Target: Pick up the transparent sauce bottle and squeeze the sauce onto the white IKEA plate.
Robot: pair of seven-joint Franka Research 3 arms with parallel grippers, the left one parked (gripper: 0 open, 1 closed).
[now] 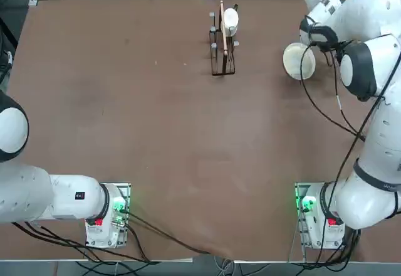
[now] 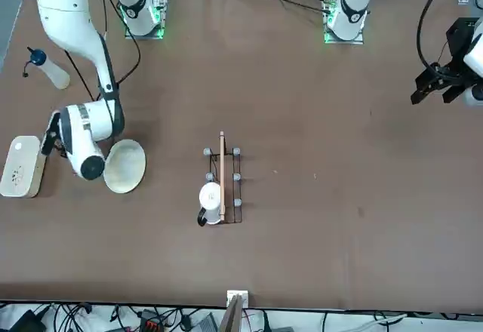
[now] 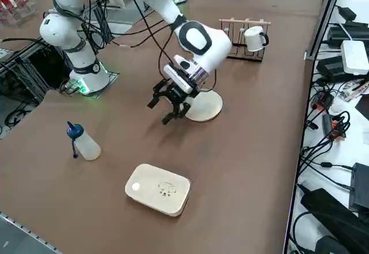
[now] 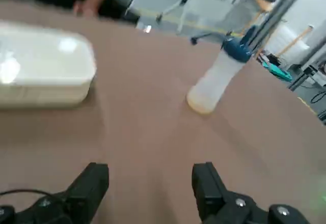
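Right hand [image 3: 170,105] is hovering just beside the white IKEA plate [image 3: 206,107], fingers apart, holding nothing. Transparent sauce bottle [image 3: 84,142] is standing on the surface, looking light and soft-walled; I judge a mid-body grip best.

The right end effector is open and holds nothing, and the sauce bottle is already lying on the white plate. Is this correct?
Not quite. The sauce bottle stands on the table, apart from the white plate, as the right side view shows. The rest holds: the right end effector is open and empty, beside the plate.
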